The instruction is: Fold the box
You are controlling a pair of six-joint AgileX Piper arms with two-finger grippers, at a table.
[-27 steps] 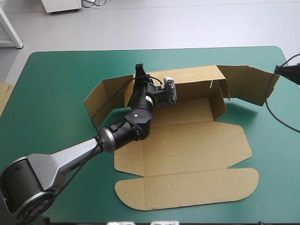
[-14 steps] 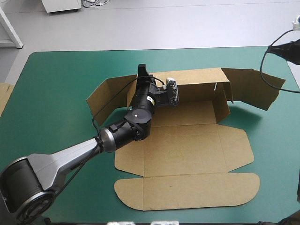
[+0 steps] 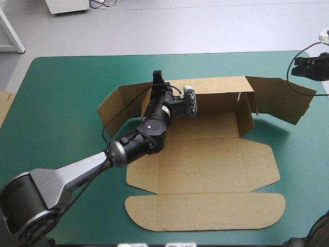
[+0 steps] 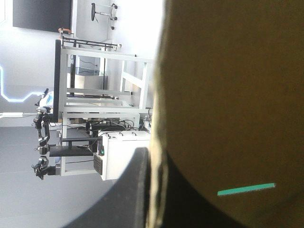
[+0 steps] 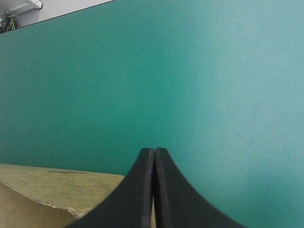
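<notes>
The brown box [image 3: 205, 164] lies spread on the teal-green cover with its back wall [image 3: 216, 87] raised and the front lid flat. My left gripper [image 3: 157, 78] is at the left end of that wall, shut on the top edge of the board. In the left wrist view the box [image 4: 232, 95] fills one side, and my left gripper [image 4: 152, 156] has the board's edge between its black fingers. My right gripper [image 3: 296, 70] hovers shut above the box's far right flap [image 3: 280, 98]. In the right wrist view, my right gripper [image 5: 154, 151] forms a closed arch with the flap's edge [image 5: 47, 190] below and beside it.
An edge of more brown board [image 3: 4, 105] shows at the table's left edge. Bare teal-green cover [image 3: 67, 82] lies to the left of the box and along the far edge. The table's right edge is close to the right flap.
The box has slid slightly toward the table's right and the right flap has swung outward. My right gripper moved to the left and came down. My left gripper kept its hold.
</notes>
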